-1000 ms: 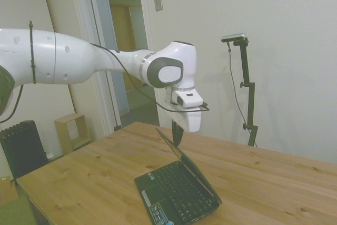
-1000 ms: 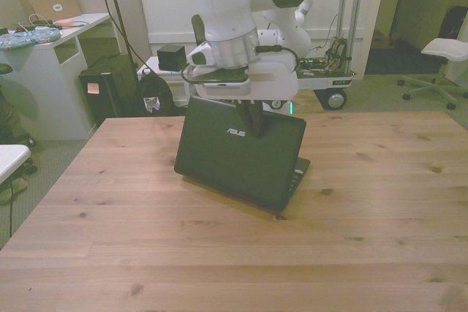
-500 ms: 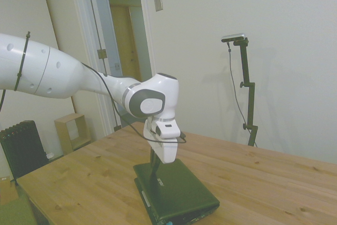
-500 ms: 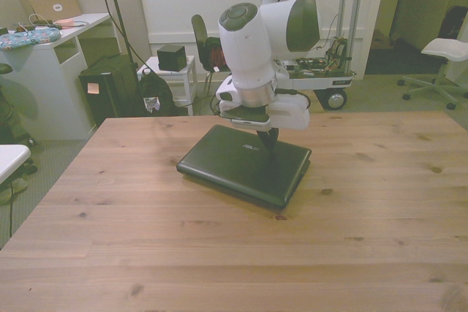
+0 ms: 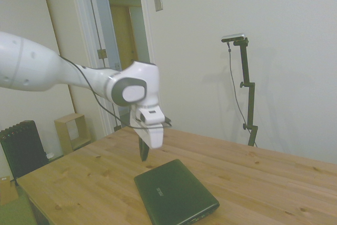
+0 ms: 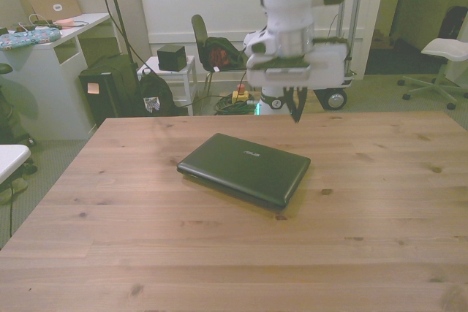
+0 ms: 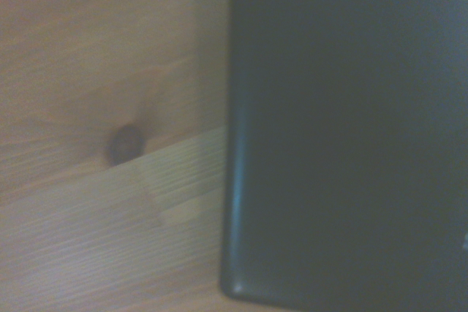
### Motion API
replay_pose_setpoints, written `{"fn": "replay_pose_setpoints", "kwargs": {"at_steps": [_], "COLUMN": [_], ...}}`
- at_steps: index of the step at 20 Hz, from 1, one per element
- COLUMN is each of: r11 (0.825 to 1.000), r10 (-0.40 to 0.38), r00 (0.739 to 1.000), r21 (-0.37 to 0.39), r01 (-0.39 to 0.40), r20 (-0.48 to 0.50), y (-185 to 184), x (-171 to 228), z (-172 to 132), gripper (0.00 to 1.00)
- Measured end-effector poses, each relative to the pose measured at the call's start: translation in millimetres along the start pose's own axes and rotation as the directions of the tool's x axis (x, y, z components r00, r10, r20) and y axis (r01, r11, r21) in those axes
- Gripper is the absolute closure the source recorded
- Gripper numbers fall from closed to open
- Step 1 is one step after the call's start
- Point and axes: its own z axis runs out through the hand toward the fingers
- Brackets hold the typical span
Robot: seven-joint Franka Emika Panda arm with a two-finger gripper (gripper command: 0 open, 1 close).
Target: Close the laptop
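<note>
The small black laptop [image 5: 175,192] [image 6: 243,166] lies flat on the wooden table [image 6: 365,202] with its lid down and a faint logo facing up. My gripper [image 5: 143,153] [image 6: 296,109] hangs in the air above the table, behind the laptop's back edge and clear of it. Its dark fingers [image 6: 297,104] point down, held together, with nothing between them. Close up, the wrist view holds a blurred rounded corner of the dark lid [image 7: 344,137] beside bare wood.
Beyond the table's far edge the front view has a white desk [image 6: 51,42], a black box [image 6: 110,96], a dark chair [image 6: 208,52], a wheeled cart [image 6: 333,78] and a white office chair [image 6: 442,52]. A doorway [image 5: 124,51] opens behind the arm.
The lid went from half open to flat shut under my gripper. My gripper has since moved off it and drawn back above the table behind the laptop.
</note>
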Motion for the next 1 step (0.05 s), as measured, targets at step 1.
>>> {"fn": "replay_pose_setpoints", "kwargs": {"at_steps": [1], "r11": [1.0], "r10": [-0.02], "r00": [1.0], "r21": [0.022], "r01": [0.021], "r20": [-0.015], "y": [3.7], "x": [-18.2], "z": [-15.5], "gripper": [0.0]}}
